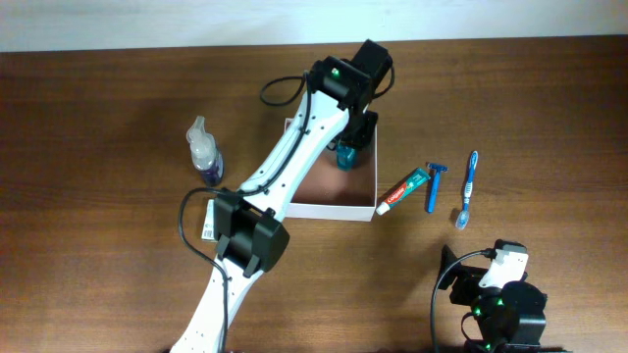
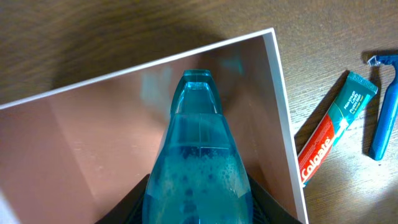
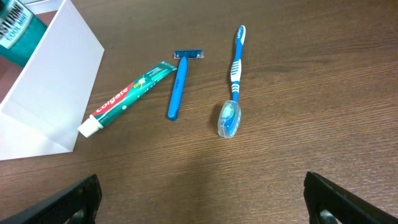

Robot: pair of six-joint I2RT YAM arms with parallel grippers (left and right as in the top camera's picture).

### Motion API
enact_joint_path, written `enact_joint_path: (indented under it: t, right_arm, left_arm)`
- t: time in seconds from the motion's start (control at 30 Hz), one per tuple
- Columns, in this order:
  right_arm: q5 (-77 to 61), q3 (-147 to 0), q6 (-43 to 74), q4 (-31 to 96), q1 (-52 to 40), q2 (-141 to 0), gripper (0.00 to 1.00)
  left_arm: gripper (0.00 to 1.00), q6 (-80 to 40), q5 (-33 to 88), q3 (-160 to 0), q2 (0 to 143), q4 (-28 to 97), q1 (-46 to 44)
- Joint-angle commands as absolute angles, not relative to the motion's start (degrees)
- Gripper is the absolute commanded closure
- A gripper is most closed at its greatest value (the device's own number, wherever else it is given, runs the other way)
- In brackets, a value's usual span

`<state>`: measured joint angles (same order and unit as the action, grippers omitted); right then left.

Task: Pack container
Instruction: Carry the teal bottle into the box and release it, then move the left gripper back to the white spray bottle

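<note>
The container [image 1: 330, 209] sits at the middle of the table [image 1: 98, 98], toward the far side. The left gripper [image 2: 199, 208] hangs right above its far right corner, clamped on a teal bottle [image 2: 198, 155] whose cap end points down into the reddish-brown inside. Dark fingers [image 2: 134, 202] press both sides of the bottle. Whether the bottle touches the floor of the box I cannot tell.

The right gripper [image 3: 202, 208] rests at the near right, well apart from the box, with its jaws spread wide and nothing between them.

Just right of the box lie a toothpaste [image 1: 404, 189], almost touching the near right corner, then a razor [image 1: 433, 184] and a toothbrush [image 1: 468, 188]. A spray bottle [image 1: 204, 152] stands to the left.

The table is dark brown wood – a pale strip runs along its far edge.

In the overhead view the left arm covers the box's left part and most of a small packet [image 1: 208, 224].
</note>
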<state>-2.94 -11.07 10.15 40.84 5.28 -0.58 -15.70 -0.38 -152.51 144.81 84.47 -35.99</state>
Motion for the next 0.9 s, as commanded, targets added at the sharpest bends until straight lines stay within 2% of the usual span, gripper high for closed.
enact_joint_path:
  t: [0.0, 0.03, 0.1, 0.13, 0.2, 0.3, 0.43, 0.53, 0.6, 0.73, 0.87]
  right_arm:
    - [-3.25, -11.14, 10.09, 40.73, 5.65, -0.21, 0.01]
    - [-3.25, -11.14, 10.09, 40.73, 5.65, -0.21, 0.01]
    - [-3.25, -11.14, 10.09, 40.73, 5.65, -0.21, 0.01]
    - [-3.25, -11.14, 10.09, 40.73, 5.65, -0.21, 0.01]
    - [-3.25, -11.14, 10.09, 40.73, 5.65, -0.21, 0.01]
    - [-3.22, -11.14, 10.09, 40.73, 5.65, -0.19, 0.01]
    - [-3.25, -11.14, 10.09, 40.73, 5.65, -0.21, 0.01]
    - [-3.25, -11.14, 10.09, 40.73, 5.65, -0.21, 0.01]
    - [-3.25, -11.14, 10.09, 40.73, 5.65, -0.21, 0.01]
    - [-3.25, -11.14, 10.09, 40.73, 5.65, -0.21, 0.01]
    - [-3.25, -11.14, 10.09, 40.73, 5.65, -0.19, 0.01]
  left_arm:
    - [0.71, -16.25, 1.72, -153.03, 144.68, 83.85, -36.01]
    - [0.65, -16.25, 1.72, -153.03, 144.68, 83.74, -36.01]
    - [0.40, -16.25, 1.72, -153.03, 144.68, 83.35, -36.01]
    - [0.31, -16.25, 1.72, -153.03, 144.68, 83.26, -36.01]
    - [0.26, -16.23, 1.72, -153.03, 144.68, 83.18, -36.01]
    - [0.21, -16.23, 1.72, -153.03, 144.68, 83.20, -36.01]
    - [0.20, -16.23, 1.74, -153.23, 144.51, 84.71, -36.01]
    - [0.16, -16.23, 1.72, -154.56, 143.90, 88.25, -35.94]
    - [0.07, -16.19, 1.72, -156.29, 143.17, 91.74, -35.83]
    - [0.01, -11.31, 1.69, -159.72, 140.55, 96.73, -35.55]
    - [0.01, -9.67, 2.15, -159.76, 134.06, 96.73, -34.63]
